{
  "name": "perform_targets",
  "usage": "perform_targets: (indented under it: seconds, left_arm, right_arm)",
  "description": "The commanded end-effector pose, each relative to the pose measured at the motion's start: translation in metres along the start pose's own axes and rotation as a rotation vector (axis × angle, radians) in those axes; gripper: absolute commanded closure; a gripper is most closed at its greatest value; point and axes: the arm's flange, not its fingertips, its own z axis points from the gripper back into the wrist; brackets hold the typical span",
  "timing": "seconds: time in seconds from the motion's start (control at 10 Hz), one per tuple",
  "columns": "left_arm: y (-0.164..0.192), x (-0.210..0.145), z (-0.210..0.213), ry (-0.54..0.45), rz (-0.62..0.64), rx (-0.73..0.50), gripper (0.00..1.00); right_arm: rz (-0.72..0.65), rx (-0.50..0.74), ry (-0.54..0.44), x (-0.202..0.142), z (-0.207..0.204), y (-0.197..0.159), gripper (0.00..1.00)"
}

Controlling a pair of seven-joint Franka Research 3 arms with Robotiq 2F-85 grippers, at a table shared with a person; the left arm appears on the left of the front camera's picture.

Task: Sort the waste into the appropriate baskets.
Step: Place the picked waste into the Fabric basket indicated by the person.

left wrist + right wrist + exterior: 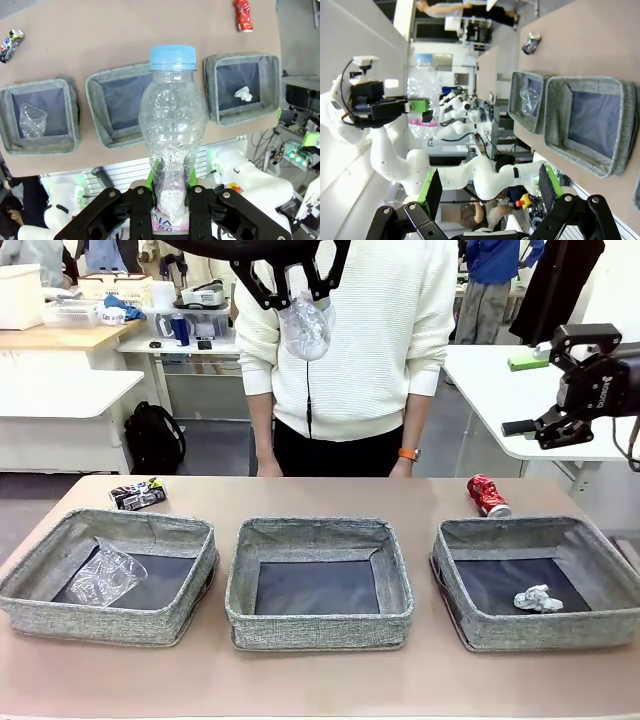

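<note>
Left fingers (154, 180): clamping the clear bottle (172, 115) low on its body, at the label end. The blue cap (172, 56) is pointing away from the fingertips, twd the far side of the table.
Bottle position: hanging high over the table, w/ the middle basket (320, 528) lying straight beyond the fingertips.
Right fingers (432, 192): standing wide apart, gripping nothing, hovering raised. The right basket (540, 525) is sitting lower down, nearest of the three.
Already binned: plastic cup (105, 575) lying in the left basket (110, 520), off to one side of the left fingers. Paper ball (538, 598) sitting in the right basket.
Awaiting pickup: red can (488, 495) and black can (137, 494) lying on the table beyond the baskets, well apart from both sets of fingers.
Likely destination: left basket, joining the other plastic.
Handling, est.: bottle looking empty, so prob. light. Thin walls are likely flexing under squeeze, and the surface is prob. slick. Best hold prob. across the ribbed body, as here; the cap end is looking too narrow.
</note>
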Motion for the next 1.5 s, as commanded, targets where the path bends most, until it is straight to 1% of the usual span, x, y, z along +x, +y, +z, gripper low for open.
perform_targets:
  seconds: [0.0, 1.4]
  left_arm:
    - [0.0014, -0.0029, 0.0037, 0.005, 0.012, -0.003, 0.78]
    - [0.0014, -0.0029, 0.0037, 0.005, 0.012, -0.003, 0.78]
  right_arm:
    - [-0.017, -0.007, 0.005, -0.0003, 0.0004, 0.003, 0.0]
    - [-0.017, -0.007, 0.005, -0.0003, 0.0004, 0.003, 0.0]
